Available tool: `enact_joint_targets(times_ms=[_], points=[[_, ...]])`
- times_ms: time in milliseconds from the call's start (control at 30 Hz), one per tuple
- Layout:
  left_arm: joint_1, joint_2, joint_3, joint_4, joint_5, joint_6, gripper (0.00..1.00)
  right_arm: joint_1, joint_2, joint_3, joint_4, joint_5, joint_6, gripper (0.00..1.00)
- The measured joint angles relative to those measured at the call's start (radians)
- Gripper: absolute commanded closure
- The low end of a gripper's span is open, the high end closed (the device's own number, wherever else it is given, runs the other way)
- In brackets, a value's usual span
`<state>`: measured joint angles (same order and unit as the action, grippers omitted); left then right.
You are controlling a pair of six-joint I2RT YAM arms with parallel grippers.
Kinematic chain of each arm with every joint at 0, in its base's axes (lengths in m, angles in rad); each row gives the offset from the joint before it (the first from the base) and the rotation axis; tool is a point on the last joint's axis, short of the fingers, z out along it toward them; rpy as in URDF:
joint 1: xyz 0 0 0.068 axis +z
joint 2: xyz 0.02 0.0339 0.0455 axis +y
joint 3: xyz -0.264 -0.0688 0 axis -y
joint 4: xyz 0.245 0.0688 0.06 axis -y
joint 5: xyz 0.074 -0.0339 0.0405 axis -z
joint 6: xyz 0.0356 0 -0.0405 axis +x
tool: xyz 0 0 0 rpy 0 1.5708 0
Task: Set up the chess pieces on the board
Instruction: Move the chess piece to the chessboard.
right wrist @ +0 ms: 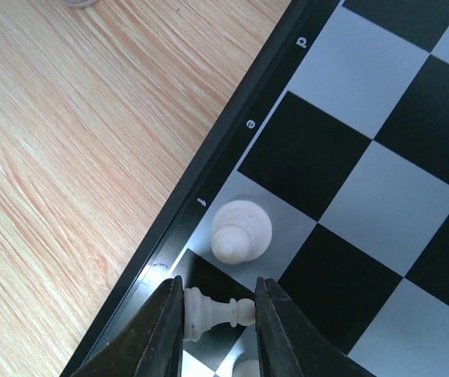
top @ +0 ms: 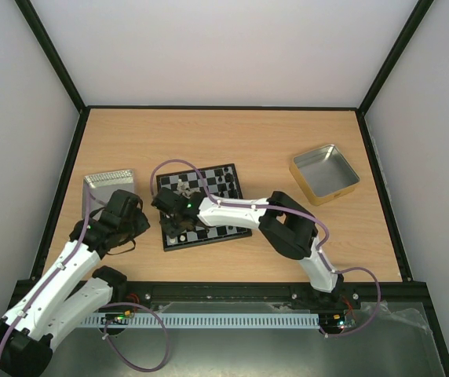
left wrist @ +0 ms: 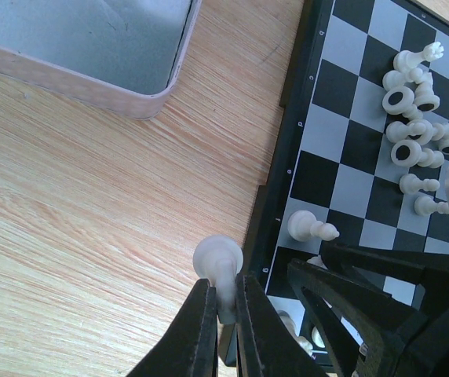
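The board lies mid-table, and cream-white chess pieces sit in a loose heap on its squares. My left gripper is shut on a white piece, held above the wood just outside the board's black rim. My right gripper is low over the board's edge near the "f" mark. Its fingers touch both ends of a white pawn lying on its side on a black square. A white piece stands upright on the grey square just beyond.
A silver tin sits left of the board, close to my left arm; its pale wall shows in the left wrist view. A gold-sided tin stands at the right. The right gripper's black fingers cross close beside my left gripper.
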<state>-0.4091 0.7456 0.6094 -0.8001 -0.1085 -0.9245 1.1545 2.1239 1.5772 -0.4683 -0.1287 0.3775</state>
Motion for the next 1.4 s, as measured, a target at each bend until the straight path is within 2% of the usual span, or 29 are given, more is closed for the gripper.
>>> enact_joint_targets(times_ms=[100,833,1233,1400], points=[[0.000,0.000,0.000,0.000,0.000,0.000,0.98,0.000,0.006,0.013,-0.006,0.012,0.002,0.72],[0.000,-0.005,-0.002,0.030,0.037,0.003,0.98,-0.017,0.007,0.020,-0.042,0.081,0.033,0.79],[-0.003,0.085,-0.068,0.162,0.144,0.034,0.98,-0.099,-0.073,-0.142,0.053,0.077,0.089,0.80],[-0.042,0.172,-0.074,0.233,0.161,0.036,0.98,-0.122,-0.114,-0.207,0.087,0.066,0.108,0.80]])
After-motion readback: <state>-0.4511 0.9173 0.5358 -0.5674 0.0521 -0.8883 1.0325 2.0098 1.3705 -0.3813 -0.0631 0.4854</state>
